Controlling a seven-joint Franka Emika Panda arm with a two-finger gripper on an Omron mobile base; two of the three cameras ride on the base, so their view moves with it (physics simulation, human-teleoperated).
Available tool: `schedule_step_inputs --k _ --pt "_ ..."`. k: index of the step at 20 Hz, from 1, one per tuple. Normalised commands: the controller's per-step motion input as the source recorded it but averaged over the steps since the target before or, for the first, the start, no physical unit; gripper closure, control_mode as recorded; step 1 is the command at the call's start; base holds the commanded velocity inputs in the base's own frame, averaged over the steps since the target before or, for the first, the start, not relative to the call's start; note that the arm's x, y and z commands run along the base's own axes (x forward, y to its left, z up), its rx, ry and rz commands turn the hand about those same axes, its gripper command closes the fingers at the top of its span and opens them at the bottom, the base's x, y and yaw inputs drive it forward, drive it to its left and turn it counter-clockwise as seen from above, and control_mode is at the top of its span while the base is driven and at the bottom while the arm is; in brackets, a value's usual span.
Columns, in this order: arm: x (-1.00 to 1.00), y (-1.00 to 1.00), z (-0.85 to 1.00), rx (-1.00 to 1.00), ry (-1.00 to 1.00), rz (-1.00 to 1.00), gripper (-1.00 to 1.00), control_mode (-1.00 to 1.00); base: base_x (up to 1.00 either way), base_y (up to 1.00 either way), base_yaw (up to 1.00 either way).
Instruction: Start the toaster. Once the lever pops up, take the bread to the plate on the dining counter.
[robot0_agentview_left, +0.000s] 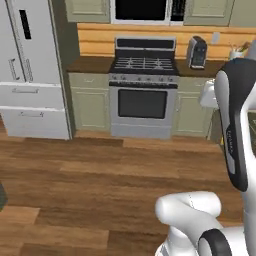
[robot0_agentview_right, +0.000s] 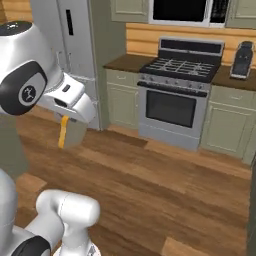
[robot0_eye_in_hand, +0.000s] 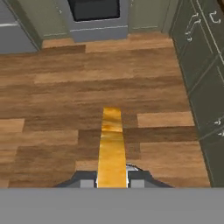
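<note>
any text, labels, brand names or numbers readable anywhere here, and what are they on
None can be read.
Stove: its knob strip is a row of pale specks, too blurred to read.
Microwave: the strip on the right is too small to read.
Toaster, fridge, bread: no lettering shows.
Arm's dark joint cap: a small white emblem, not legible text.

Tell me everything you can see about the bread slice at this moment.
The bread is a thin golden-tan slice, toasted by its look, seen edge-on as a narrow strip. The claw is shut on its near end, one finger on each face. In the right base view it hangs downward from the claw, above the wooden floor, touching nothing else.
</note>
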Motion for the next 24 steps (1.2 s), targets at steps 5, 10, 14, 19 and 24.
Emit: schedule_step_inputs --k 5,10,14,19,24 --pt "0.0 0.0 0.0 0.0 0.0 0.0 1.0 1.0 0.45 0.2 0.85" --pt "0.0 0.0 0.0 0.0 0.0 0.0 1.0 1.0 0.99 0.0 0.67" --pt "0.0 0.0 0.0 0.0 0.0 0.0 1.0 1.0 1.0 -0.06 0.57" --pt "0.0 0.0 0.0 0.0 0.0 0.0 1.0 1.0 1.0 -0.31 0.53" --pt "0.0 0.0 0.0 0.0 0.0 0.0 1.0 1.0 1.0 -0.52 0.55"
